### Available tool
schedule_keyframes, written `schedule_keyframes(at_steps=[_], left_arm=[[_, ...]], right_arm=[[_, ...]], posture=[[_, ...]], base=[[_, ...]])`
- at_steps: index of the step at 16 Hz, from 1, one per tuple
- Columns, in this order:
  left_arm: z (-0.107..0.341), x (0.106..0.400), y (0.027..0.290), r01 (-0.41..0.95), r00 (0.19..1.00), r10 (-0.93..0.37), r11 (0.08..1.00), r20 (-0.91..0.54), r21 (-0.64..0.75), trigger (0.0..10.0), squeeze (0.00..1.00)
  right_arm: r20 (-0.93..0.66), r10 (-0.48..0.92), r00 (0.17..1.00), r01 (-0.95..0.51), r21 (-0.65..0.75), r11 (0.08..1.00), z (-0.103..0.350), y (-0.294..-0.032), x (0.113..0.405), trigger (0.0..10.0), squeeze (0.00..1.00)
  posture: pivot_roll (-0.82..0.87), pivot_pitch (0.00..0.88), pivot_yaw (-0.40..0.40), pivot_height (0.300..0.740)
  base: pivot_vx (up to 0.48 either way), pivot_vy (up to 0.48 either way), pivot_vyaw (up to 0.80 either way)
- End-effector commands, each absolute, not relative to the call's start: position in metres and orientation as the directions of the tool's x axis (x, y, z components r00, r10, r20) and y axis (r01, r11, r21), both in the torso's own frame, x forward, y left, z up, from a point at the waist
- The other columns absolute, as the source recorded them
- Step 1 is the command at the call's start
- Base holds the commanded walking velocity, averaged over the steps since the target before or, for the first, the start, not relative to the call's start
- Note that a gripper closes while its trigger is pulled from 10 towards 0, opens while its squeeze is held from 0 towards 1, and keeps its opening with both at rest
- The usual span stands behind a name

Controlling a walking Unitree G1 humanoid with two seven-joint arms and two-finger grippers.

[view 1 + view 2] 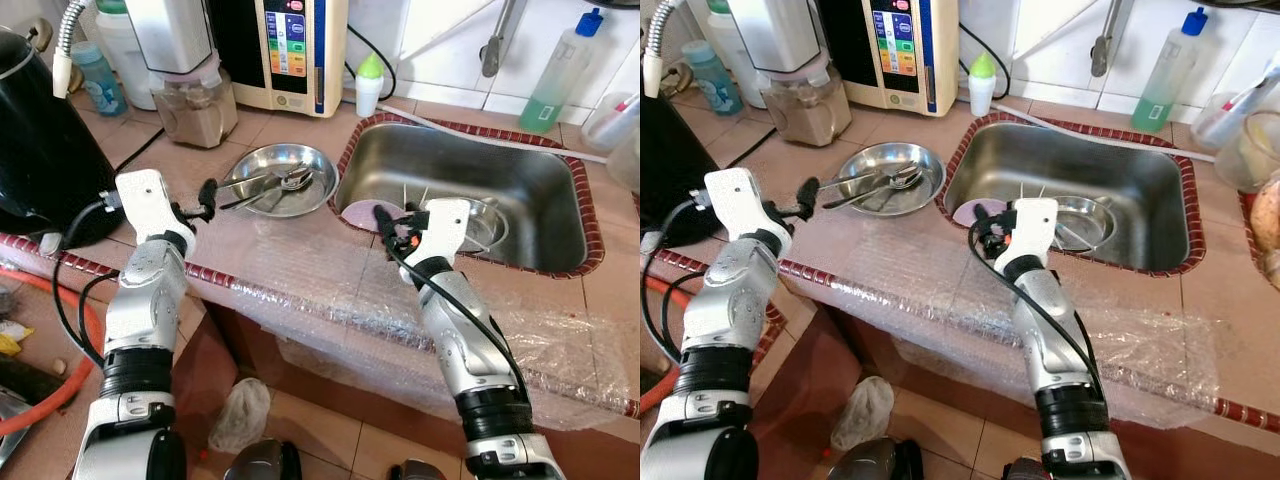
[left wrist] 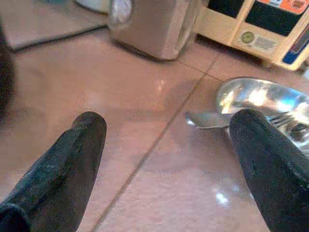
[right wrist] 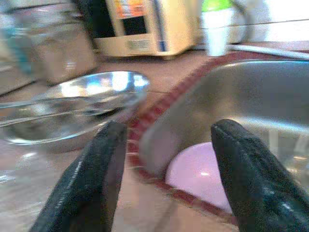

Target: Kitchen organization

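Note:
A shallow steel dish (image 1: 280, 178) holding a few pieces of cutlery (image 1: 268, 186) sits on the tiled counter, left of the steel sink (image 1: 520, 160). A pink plate (image 1: 362, 212) lies in the sink's near left corner, and a steel bowl (image 1: 487, 222) lies in the sink beside it. My left gripper (image 1: 207, 197) hovers open just left of the dish; in the left wrist view a cutlery handle (image 2: 207, 120) pokes out between the fingers (image 2: 72, 159). My right gripper (image 1: 393, 222) is open over the sink's near rim, above the pink plate (image 3: 198, 174).
A black kettle (image 1: 40, 140) stands at the far left. Along the back of the counter are a jar appliance (image 1: 195, 100), a water purifier (image 1: 290, 50) and a green-capped bottle (image 1: 369, 85). Behind the sink are a faucet (image 1: 492, 45) and a soap bottle (image 1: 560, 75). Bubble wrap (image 1: 330, 280) covers the counter's front edge.

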State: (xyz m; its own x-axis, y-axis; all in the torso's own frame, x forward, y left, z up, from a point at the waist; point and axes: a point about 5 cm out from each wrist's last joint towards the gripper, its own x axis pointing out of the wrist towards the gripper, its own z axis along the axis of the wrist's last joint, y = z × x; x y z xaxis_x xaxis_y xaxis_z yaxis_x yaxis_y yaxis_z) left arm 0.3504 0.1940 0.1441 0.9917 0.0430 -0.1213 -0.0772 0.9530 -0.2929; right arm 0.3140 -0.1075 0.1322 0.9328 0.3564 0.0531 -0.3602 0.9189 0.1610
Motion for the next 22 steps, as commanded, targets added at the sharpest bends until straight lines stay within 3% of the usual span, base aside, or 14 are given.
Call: schedule_keyframes(at_steps=[1,2,3,4,5,6,7,11,22], left_arm=[[0.150,0.355,0.192,-0.056,0.993,0.019,0.942,-0.113,-0.330,10.0,1.00],[0.150,0.355,0.192,-0.056,0.993,0.019,0.942,-0.113,-0.330,10.0,1.00],[0.152,0.358,0.190,-0.042,0.994,0.003,0.936,-0.112,-0.349,10.0,1.00],[0.154,0.361,0.189,-0.034,0.994,-0.007,0.929,-0.110,-0.369,10.0,0.52],[0.155,0.365,0.187,-0.040,0.992,-0.015,0.909,-0.128,-0.414,10.0,0.00],[0.155,0.367,0.184,-0.046,0.988,-0.029,0.883,-0.150,-0.467,4.7,0.00],[0.156,0.369,0.184,-0.058,0.987,-0.028,0.857,-0.158,-0.513,0.2,0.00],[0.153,0.372,0.184,-0.082,0.980,-0.051,0.774,-0.191,-0.628,0.0,0.00],[0.157,0.375,0.193,-0.100,0.982,-0.044,0.704,-0.183,-0.703,0.0,0.00]], right_arm=[[0.080,0.428,0.900,-0.436,0.161,0.886,0.139,-0.097,0.309,10.0,1.00],[0.080,0.428,0.900,-0.436,0.161,0.886,0.139,-0.097,0.309,10.0,1.00],[0.083,0.451,0.889,-0.458,0.159,0.875,0.139,-0.093,0.306,10.0,0.82],[0.082,0.457,0.885,-0.465,0.150,0.873,0.139,-0.091,0.305,10.0,0.19],[0.080,0.456,0.886,-0.463,0.143,0.875,0.139,-0.091,0.304,10.0,0.00],[0.077,0.454,0.887,-0.461,0.144,0.876,0.139,-0.091,0.304,10.0,0.00],[0.077,0.454,0.888,-0.461,0.144,0.876,0.139,-0.092,0.304,10.0,0.00],[0.073,0.458,0.886,-0.464,0.141,0.875,0.139,-0.092,0.302,10.0,0.00],[0.064,0.470,0.880,-0.474,0.133,0.870,0.138,-0.087,0.303,10.0,0.00]], posture=[[-0.03,0.042,0.057,0.740],[-0.03,0.042,0.057,0.740],[-0.03,0.042,0.058,0.740],[-0.03,0.043,0.060,0.740],[-0.03,0.044,0.060,0.740],[-0.03,0.045,0.064,0.740],[-0.04,0.045,0.067,0.740],[-0.04,0.046,0.072,0.740],[-0.03,0.041,0.074,0.740]], base=[[0.000,0.000,0.00],[0.000,0.000,0.00],[0.000,0.000,0.00],[0.000,0.000,0.00],[0.000,0.000,0.00],[0.000,0.000,0.00],[0.000,0.000,0.00],[0.000,0.000,0.00],[0.000,0.000,0.00]])
